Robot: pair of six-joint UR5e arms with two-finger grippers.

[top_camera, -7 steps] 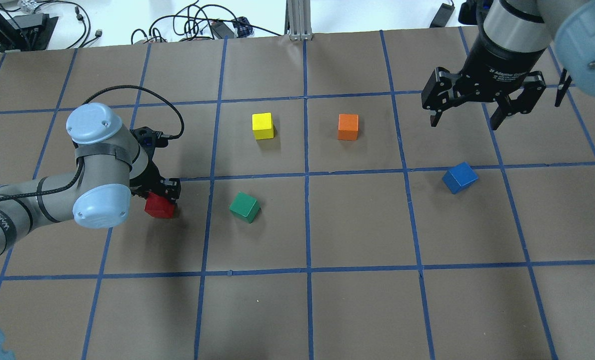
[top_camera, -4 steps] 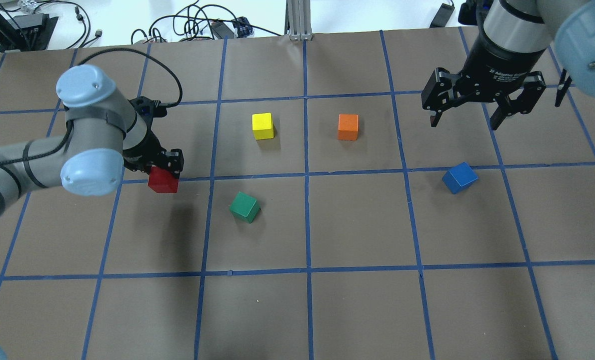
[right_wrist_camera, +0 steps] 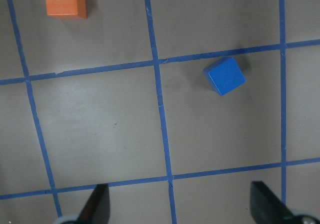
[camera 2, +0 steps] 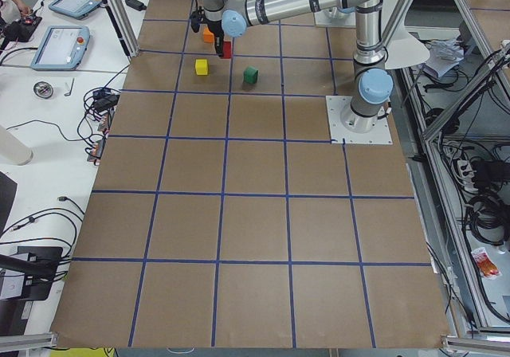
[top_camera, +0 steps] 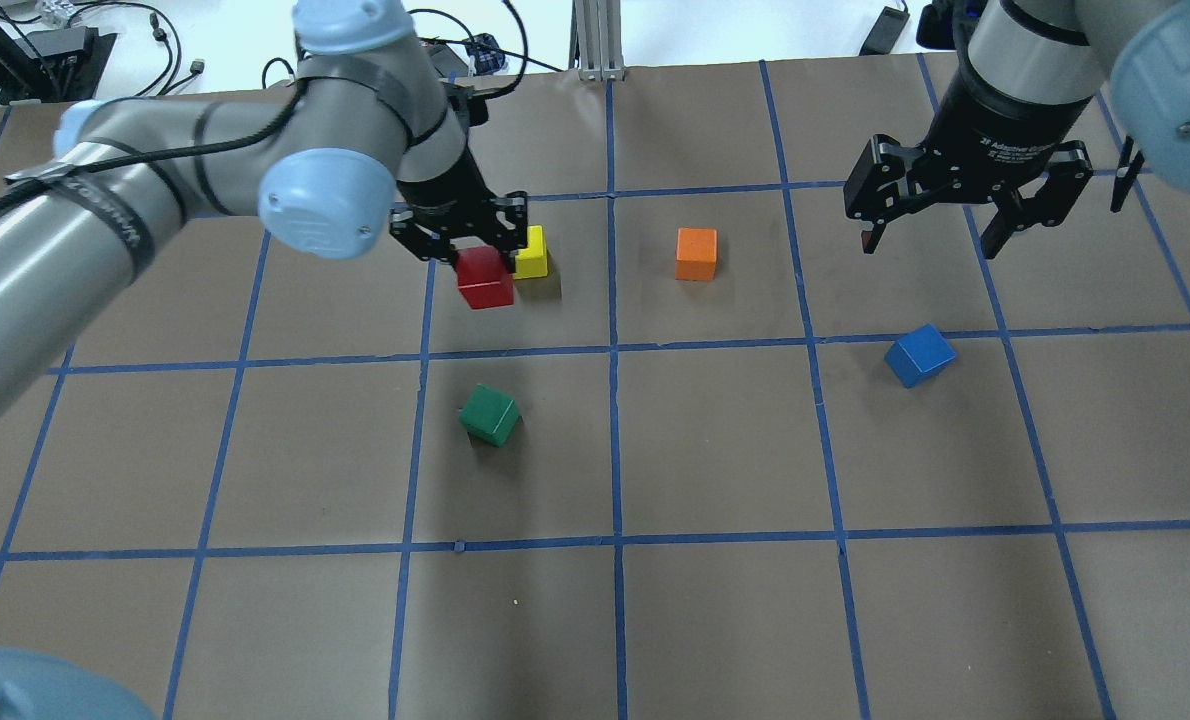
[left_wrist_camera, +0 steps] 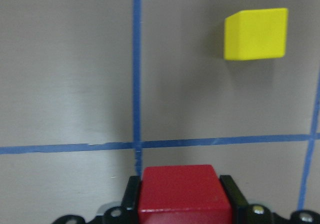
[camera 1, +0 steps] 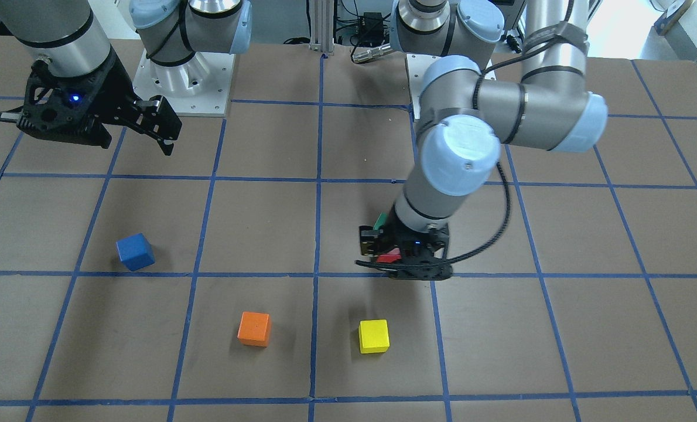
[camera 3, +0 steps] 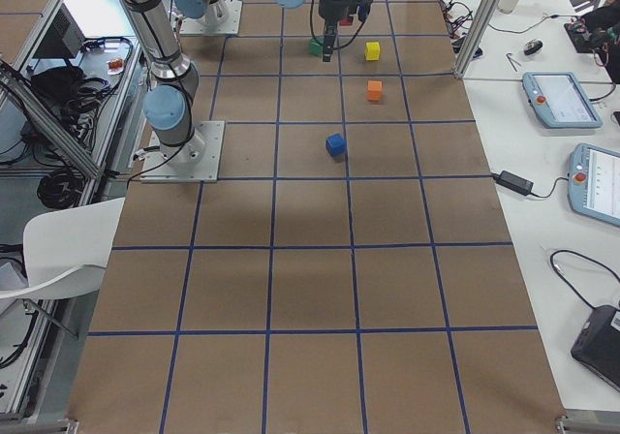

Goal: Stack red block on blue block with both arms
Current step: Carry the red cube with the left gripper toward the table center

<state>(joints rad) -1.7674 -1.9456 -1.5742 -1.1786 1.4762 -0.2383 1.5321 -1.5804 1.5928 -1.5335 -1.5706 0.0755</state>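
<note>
Two grippers: our left gripper [top_camera: 475,252] is clamped on the small matte red cube [top_camera: 485,279]; our right gripper [top_camera: 929,246] hangs with its jaws spread wide, holding nothing.
Red cube's place: held clear of the brown paper-covered desk [top_camera: 715,450], over its middle and toward the far edge, near the small yellow cube [camera 1: 373,336] but not touching it.
Blue cube's place: the small matte blue cube [top_camera: 920,355] lies flat on the desk toward the right end, askew to the blue tape grid [top_camera: 612,350], near the right gripper and well apart from the red cube.
Handling: we judge both cubes light, rigid and sharp-edged, matte enough not to slip, and not fragile.
Where to hold: two opposite side faces, leaving the underside free to land. Our left wrist view shows the fingers [left_wrist_camera: 232,199] on just such faces.
Risk: we judge that the red cube must be turned to match the skewed blue one.
Other cubes: orange cube [top_camera: 696,253], green cube [top_camera: 489,414].
Writing: white print [top_camera: 1015,150] on the right gripper's body is unclear. Lettering on the left arm's black strap [top_camera: 115,222] is not legible to us.
</note>
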